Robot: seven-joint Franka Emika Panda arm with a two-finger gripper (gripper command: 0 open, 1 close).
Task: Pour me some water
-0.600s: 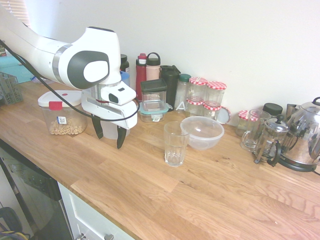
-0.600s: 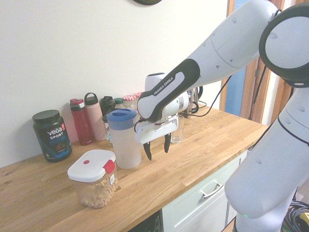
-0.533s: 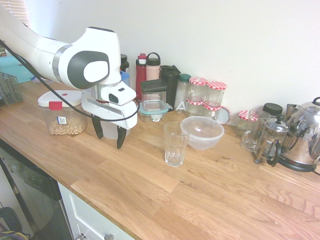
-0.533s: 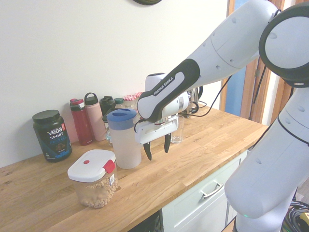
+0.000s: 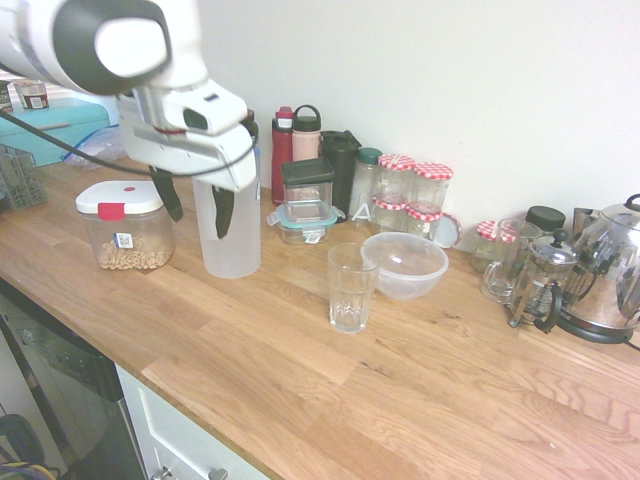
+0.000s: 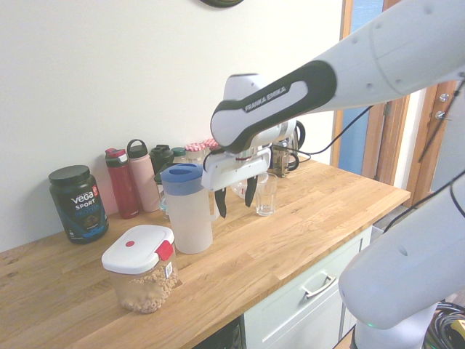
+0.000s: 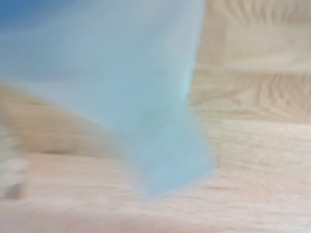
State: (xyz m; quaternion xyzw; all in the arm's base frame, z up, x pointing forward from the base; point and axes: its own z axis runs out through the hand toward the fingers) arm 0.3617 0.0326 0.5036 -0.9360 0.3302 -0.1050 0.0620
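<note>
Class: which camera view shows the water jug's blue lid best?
The second exterior view: the blue lid shows whole atop the water jug. The first exterior view hides it behind the gripper; the wrist view gives only a blur.

A long wooden kitchen counter (image 5: 420, 380) is running beneath a white wall. Standing on it, toward one end, is a clear plastic container with a white lid and red clip (image 5: 125, 225), holding pale cereal. Just beside it a tall frosted-white plastic jug with a blue lid (image 6: 186, 209) is standing upright. A ribbed clear drinking glass (image 5: 351, 287) is sitting near a clear plastic bowl (image 5: 404, 264). Bottles and checked-lid jars (image 5: 413, 192) are lining the wall, and a glass French press (image 5: 540, 281) is standing beside a kettle (image 5: 607, 268).
</note>
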